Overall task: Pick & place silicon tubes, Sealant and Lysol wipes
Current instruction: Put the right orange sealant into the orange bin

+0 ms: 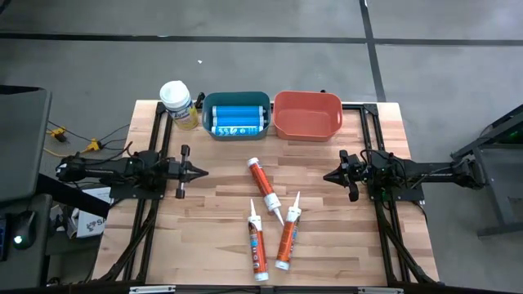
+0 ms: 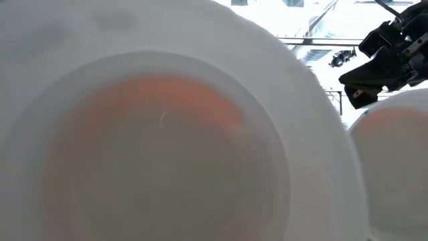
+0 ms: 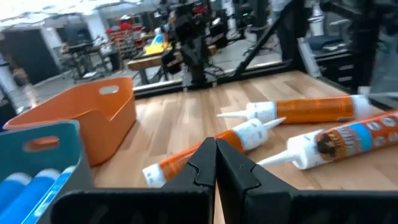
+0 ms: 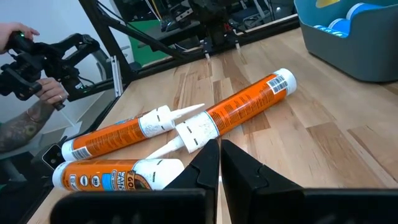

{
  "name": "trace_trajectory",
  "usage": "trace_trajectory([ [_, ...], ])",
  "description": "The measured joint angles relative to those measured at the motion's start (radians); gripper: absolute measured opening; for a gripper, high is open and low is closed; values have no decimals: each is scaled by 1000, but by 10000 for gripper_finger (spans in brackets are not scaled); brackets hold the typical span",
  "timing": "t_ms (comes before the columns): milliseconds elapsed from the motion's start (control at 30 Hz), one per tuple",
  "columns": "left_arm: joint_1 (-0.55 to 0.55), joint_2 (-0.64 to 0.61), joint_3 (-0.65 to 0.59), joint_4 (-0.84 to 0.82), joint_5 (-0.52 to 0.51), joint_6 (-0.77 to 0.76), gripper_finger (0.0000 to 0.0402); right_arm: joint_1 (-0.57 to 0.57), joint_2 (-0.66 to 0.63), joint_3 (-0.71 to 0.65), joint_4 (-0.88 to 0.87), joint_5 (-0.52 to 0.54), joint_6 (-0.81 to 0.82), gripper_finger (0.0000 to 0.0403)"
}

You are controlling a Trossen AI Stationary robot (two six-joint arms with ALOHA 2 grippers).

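Observation:
Three orange sealant tubes with white nozzles lie on their sides mid-table: one (image 1: 263,186) slanting, and two (image 1: 257,243) (image 1: 288,235) nearer the front edge. The Lysol wipes canister (image 1: 177,104) stands upright at the far left, beside a teal bin (image 1: 236,114) holding blue tubes. My left gripper (image 1: 200,171) is shut and empty, left of the tubes, pointing at them (image 3: 215,146). My right gripper (image 1: 328,175) is shut and empty, right of the tubes (image 4: 219,146). The tubes also show in the left wrist view (image 3: 186,158) and the right wrist view (image 4: 242,109).
An orange bin (image 1: 307,114) stands at the far edge, right of the teal bin. In the low view, white round tube ends (image 2: 160,147) fill the picture close up. A person's hand (image 4: 31,87) holds a device beyond the table.

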Motion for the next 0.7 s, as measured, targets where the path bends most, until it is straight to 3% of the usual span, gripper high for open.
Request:
trace_trajectory([
  [700, 0, 1, 0, -5, 13, 45, 0, 0, 0, 0, 0, 0, 0, 12],
])
